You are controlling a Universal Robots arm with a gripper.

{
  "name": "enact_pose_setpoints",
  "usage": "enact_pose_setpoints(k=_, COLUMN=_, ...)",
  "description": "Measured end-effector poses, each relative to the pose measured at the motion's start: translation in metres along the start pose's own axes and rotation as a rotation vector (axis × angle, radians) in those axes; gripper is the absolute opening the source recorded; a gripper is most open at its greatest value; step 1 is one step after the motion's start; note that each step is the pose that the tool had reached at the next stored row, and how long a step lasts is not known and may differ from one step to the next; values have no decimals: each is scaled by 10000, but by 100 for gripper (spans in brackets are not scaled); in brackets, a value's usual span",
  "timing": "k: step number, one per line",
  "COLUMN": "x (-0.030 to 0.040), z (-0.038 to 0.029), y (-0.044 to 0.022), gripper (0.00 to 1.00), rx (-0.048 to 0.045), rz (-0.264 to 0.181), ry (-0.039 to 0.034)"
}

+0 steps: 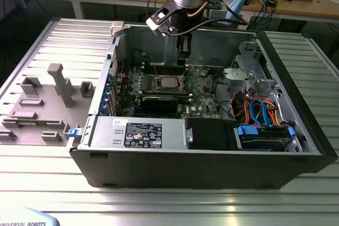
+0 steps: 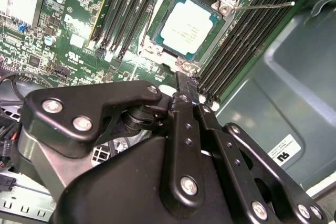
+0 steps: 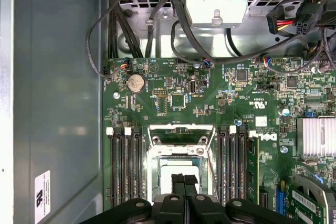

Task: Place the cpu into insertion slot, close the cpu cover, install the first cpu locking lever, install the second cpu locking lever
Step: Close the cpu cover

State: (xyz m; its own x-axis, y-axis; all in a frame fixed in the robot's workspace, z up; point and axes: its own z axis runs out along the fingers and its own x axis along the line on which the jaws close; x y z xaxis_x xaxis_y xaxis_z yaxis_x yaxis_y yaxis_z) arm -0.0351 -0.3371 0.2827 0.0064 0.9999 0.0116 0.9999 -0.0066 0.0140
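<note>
The cpu [image 2: 189, 23], a flat square chip with a silver-grey top, lies in the insertion slot [image 2: 152, 45] on the green motherboard. The cpu cover [image 2: 224, 10], a thin silver frame, stands open at one side of the chip. A thin wire locking lever [image 2: 268, 4] sticks out from one corner of the socket over the memory slots. My gripper [image 2: 187, 81] hangs just above the socket's edge, shut with nothing visible between its fingers. In the exterior view the gripper [image 1: 183, 63] stands over the back right of the cpu [image 1: 168, 82]. In the first wrist view the fingertips [image 3: 178, 182] cover part of the socket [image 3: 181, 153].
The open computer case [image 1: 296, 104] surrounds the board. Memory slots [image 2: 128, 11] run on both sides of the socket. A black card [image 1: 159, 101] lies in front of it, and cables [image 1: 254, 109] and drive bays fill the exterior view's right. A grey fixture plate [image 1: 42, 104] sits outside at the exterior view's left.
</note>
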Motion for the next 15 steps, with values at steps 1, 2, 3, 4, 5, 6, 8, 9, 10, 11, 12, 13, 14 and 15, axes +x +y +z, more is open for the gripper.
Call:
enact_pose_setpoints(k=1, x=0, z=0, y=4, gripper=11, rx=0, rz=-2, ry=0)
enact_pose_setpoints(k=2, x=0, z=0, y=8, gripper=11, rx=0, rz=-1, ry=0)
enact_pose_setpoints(k=3, x=0, z=0, y=21, gripper=11, rx=0, rz=0, ry=0)
enact_pose_setpoints(k=4, x=0, z=0, y=31, gripper=11, rx=1, rz=0, ry=-1)
enact_pose_setpoints(k=5, x=0, z=0, y=41, gripper=11, rx=1, rz=0, ry=0)
enact_pose_setpoints(k=6, x=0, z=1, y=61, gripper=11, rx=1, rz=0, ry=0)
enact_pose_setpoints(k=8, x=0, z=1, y=79, gripper=11, rx=2, rz=-1, ry=-1)
enact_pose_setpoints(k=9, x=1, z=1, y=99, gripper=11, rx=1, rz=0, ry=0)
enact_pose_setpoints(k=10, x=1, z=1, y=115, gripper=11, rx=2, rz=1, ry=0)
enact_pose_setpoints(k=11, x=1, z=2, y=131, gripper=11, rx=3, rz=0, ry=0)
enact_pose_setpoints(k=12, x=1, z=2, y=140, gripper=11, rx=3, rz=0, ry=0)
enact_pose_setpoints(k=13, x=1, z=2, y=156, gripper=11, rx=3, rz=1, ry=0)
enact_pose_setpoints(k=14, x=1, z=2, y=167, gripper=11, rx=4, rz=0, ry=0)
enact_pose_setpoints(k=15, x=1, z=2, y=179, gripper=11, rx=4, rz=0, ry=-1)
